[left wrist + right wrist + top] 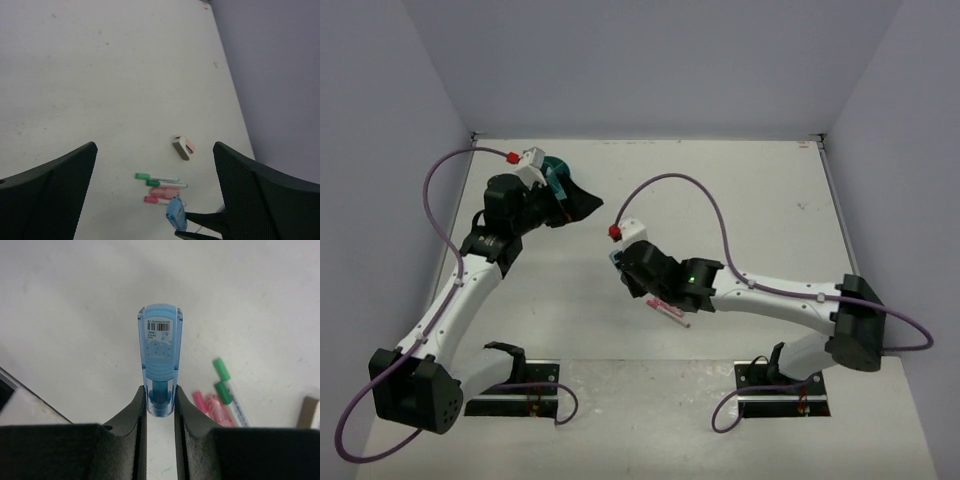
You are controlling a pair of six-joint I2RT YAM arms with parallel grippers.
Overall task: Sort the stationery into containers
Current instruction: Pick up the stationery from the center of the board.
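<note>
Blue stubby piece (160, 360) bore white barcode sticker (159, 326); digits and small print under bars were too small to read. No other lettering legible.

Overhead view; wrist views sharing markers (152, 183)

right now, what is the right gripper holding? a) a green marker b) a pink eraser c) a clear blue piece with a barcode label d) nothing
c: the right wrist view shows the right gripper shut on the blue piece, its barcode label facing the camera; the green markers lie loose nearby.
</note>
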